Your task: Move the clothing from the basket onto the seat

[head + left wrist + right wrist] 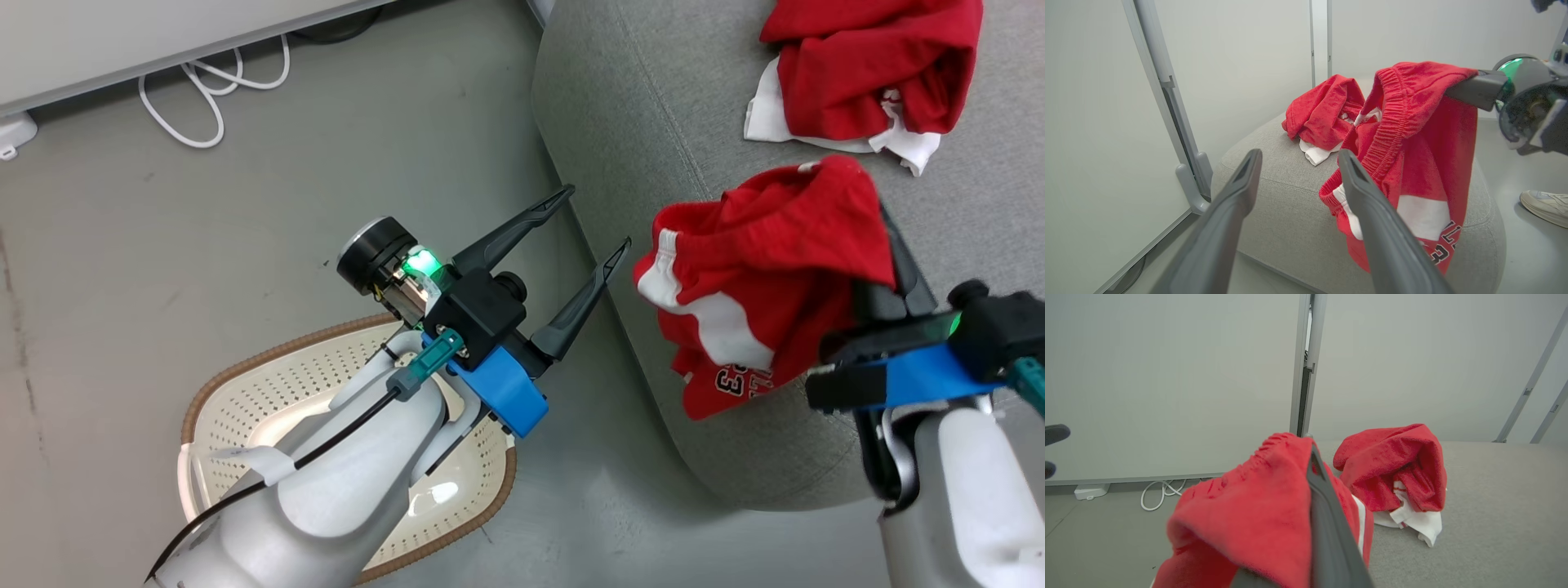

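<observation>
Right claw [896, 265] is clamped tight on the shorts [759, 278], pinching them at the waistband. The rest hangs loose, with the numerals at the bottom. They dangle over the seat [653, 106] at its rounded edge, and the lowest folds look to hang just inside that edge, still over the cushion.

A jersey [865, 73] lies crumpled further in on the seat, well back from that edge. The basket [269, 392] sits on the floor off the seat's side, and no red shows in the part the left arm leaves uncovered. Left claw [597, 216] hangs between basket and seat, fingers spread wide with nothing in them.

So this looks like the last carry, and the drop is what matters. Letting go here is risky, because soft fabric on a curved edge could slide to the floor. Better to travel further in over the seat, toward the jersey. Then come down until the hanging cloth pools on the cushion, and only then part the fingers. Lift straight up afterward so the waistband doesn't snag on a fingertip. The left arm should hold off from the seat's edge.
</observation>
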Robot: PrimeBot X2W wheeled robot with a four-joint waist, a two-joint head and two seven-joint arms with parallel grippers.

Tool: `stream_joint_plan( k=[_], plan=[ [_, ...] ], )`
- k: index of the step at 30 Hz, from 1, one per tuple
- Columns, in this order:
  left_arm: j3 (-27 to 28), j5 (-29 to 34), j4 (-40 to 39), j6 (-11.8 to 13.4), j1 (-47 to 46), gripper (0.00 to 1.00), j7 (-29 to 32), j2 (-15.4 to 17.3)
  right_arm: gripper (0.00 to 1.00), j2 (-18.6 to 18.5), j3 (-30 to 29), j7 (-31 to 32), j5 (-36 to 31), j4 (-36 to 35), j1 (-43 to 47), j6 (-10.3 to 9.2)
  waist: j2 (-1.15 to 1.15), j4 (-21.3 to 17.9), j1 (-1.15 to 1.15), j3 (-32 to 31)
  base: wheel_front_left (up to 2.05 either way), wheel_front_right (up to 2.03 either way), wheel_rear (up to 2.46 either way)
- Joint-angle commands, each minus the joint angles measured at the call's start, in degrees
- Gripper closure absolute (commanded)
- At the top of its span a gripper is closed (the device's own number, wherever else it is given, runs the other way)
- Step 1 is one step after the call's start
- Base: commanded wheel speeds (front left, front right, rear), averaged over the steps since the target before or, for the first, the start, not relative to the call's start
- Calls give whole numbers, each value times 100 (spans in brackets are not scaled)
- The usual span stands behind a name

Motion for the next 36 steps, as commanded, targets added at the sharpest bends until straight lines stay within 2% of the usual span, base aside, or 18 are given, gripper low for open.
stream_joint_plan(
  k=[1,7,11,17,22,25,29,33,36],
  plan=[
    [14,-1,-27,46,-84,0,-32,38,100,11,-27,-21,-24,-68,-192,1,0,16,0,52,0,0,0],
    [57,51,-129,95,-172,0,-22,144,100,-29,-188,-21,-128,-321,-970,1,0,105,0,366,0,0,0],
    [79,87,-243,125,-298,0,36,224,100,-281,-406,-21,-131,-441,-1718,1,0,171,0,698,0,0,0],
    [74,162,-392,130,-490,0,95,330,100,-854,-987,-20,-152,-572,-2838,1,0,325,0,1198,0,0,0],
    [67,216,-503,145,-626,0,137,398,100,-1479,-1570,-20,13,-388,-3628,1,0,396,0,1556,0,0,0],
    [87,221,-564,170,-683,0,171,467,100,-1828,-1778,-20,161,-67,-3958,1,0,377,0,1765,0,0,0],
    [73,245,-650,161,-766,0,233,535,100,-2228,-1972,-19,252,761,-4113,1,0,339,0,1991,0,0,0],
    [52,253,-717,166,-821,0,266,588,100,-2334,-2087,-20,257,1500,-3987,1,0,323,0,2134,0,0,0],
    [41,253,-768,168,-848,0,297,632,100,-2233,-2075,-20,234,2017,-3877,1,0,293,0,2220,0,0,0]
  ],
)
